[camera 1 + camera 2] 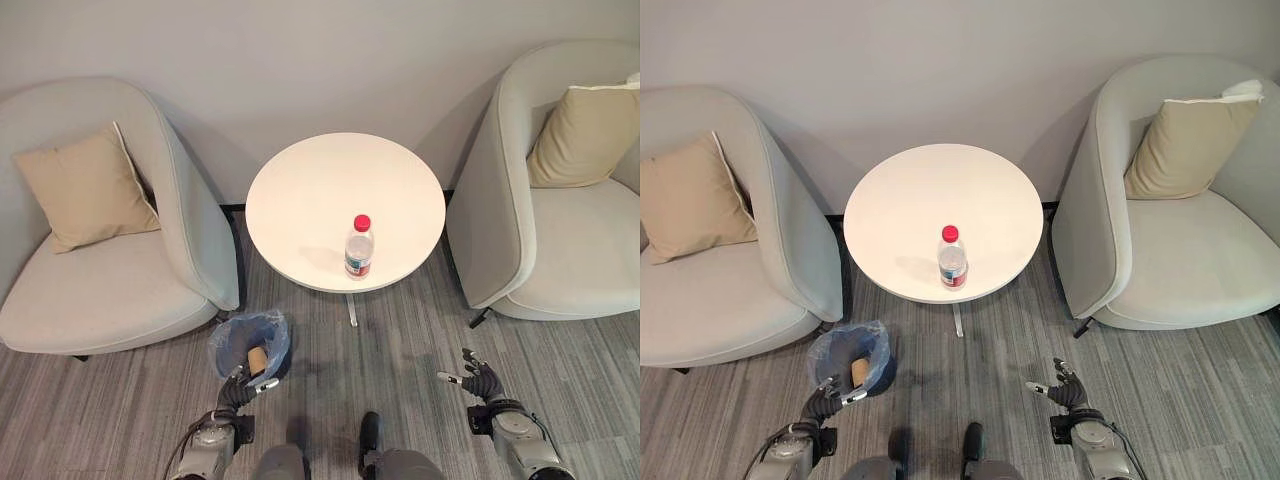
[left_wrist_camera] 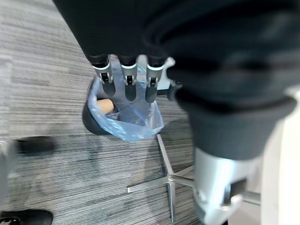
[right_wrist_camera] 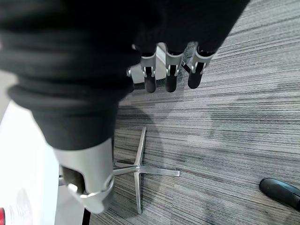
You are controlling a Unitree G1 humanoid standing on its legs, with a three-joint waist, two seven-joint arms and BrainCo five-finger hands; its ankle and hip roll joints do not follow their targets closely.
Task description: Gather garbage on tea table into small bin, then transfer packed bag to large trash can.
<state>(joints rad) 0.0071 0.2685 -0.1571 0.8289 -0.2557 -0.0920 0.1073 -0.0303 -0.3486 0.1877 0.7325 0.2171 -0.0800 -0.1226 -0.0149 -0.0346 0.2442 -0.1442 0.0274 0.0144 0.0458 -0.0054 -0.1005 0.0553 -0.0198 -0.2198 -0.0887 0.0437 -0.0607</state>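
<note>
A clear plastic bottle (image 1: 359, 247) with a red cap stands upright near the front edge of the round white tea table (image 1: 320, 190). On the floor to the table's front left sits a small dark bin (image 1: 250, 347) lined with a blue bag, a tan cardboard tube (image 1: 256, 358) inside it. My left hand (image 1: 240, 388) hangs open just in front of the bin, holding nothing; its fingers (image 2: 127, 84) point at the bag (image 2: 133, 117). Low at the right, over the carpet, my right hand (image 1: 478, 381) is open and empty.
Two pale grey armchairs flank the table, one at the left (image 1: 110, 270) and one at the right (image 1: 560, 230), each with a beige cushion. The table's metal cross foot (image 3: 138, 171) rests on the grey striped carpet between the hands.
</note>
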